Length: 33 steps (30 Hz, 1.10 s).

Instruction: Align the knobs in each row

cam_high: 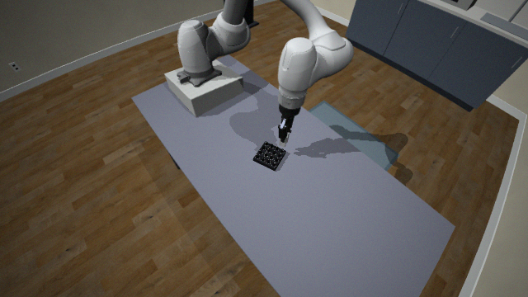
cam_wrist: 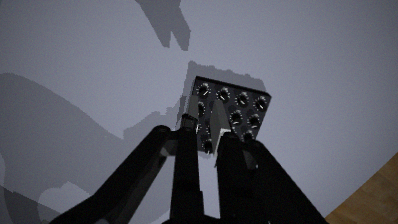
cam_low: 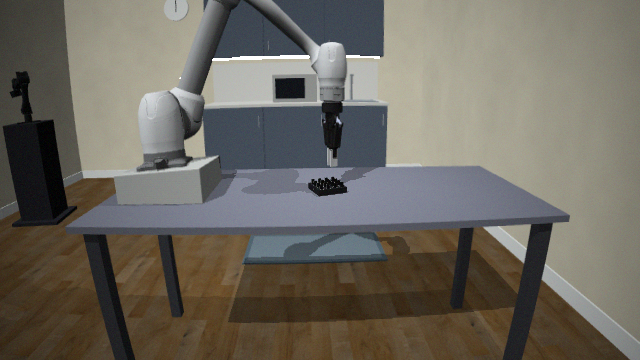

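The black knob box (cam_high: 268,156) (cam_low: 327,190) (cam_wrist: 232,106) lies flat on the table. In the wrist view its far row shows four knobs, at the left a corner knob (cam_wrist: 203,90) and at the right another corner knob (cam_wrist: 260,103). White lines show on some knobs, but the marks they point at and the printed names are too small to read. No socket can be made out. My gripper (cam_high: 282,143) (cam_low: 332,163) (cam_wrist: 203,109) is open by a narrow gap, empty, and above the box's edge in the top and exterior views. In the wrist view its fingers hide several nearer knobs.
The grey-violet table (cam_high: 330,206) (cam_low: 440,200) carries the arm's white base block (cam_high: 210,95) (cam_low: 160,187) at one end. The arm's shadow falls beside the box. A blue-green translucent panel (cam_high: 359,132) (cam_low: 315,247) shows beyond and below the table's far edge.
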Motion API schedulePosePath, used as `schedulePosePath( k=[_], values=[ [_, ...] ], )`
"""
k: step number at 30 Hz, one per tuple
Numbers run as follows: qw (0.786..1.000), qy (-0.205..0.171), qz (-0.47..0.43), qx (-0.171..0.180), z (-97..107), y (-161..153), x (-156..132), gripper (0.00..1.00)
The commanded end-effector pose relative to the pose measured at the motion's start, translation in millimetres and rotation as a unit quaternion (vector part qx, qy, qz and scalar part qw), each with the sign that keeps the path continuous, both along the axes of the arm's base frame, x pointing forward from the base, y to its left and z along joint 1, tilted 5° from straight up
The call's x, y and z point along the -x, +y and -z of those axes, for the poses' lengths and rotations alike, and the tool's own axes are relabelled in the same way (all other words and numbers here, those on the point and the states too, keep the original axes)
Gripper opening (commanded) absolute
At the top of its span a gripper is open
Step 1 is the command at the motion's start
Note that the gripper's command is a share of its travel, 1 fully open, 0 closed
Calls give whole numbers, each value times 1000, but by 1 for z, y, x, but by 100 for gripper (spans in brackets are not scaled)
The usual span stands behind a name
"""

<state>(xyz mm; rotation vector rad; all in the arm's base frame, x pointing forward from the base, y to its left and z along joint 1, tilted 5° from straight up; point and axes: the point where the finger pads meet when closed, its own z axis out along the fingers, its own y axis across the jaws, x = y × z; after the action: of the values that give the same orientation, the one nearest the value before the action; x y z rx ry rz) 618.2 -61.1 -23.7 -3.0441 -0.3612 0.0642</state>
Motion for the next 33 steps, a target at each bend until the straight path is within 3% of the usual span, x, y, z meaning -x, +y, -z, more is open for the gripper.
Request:
schedulePosePath(
  k=[1, 33],
  values=[
    [1000, 0, 0, 0, 3, 0, 0, 12],
    [1000, 0, 0, 0, 35, 2, 0, 12]
  ],
)
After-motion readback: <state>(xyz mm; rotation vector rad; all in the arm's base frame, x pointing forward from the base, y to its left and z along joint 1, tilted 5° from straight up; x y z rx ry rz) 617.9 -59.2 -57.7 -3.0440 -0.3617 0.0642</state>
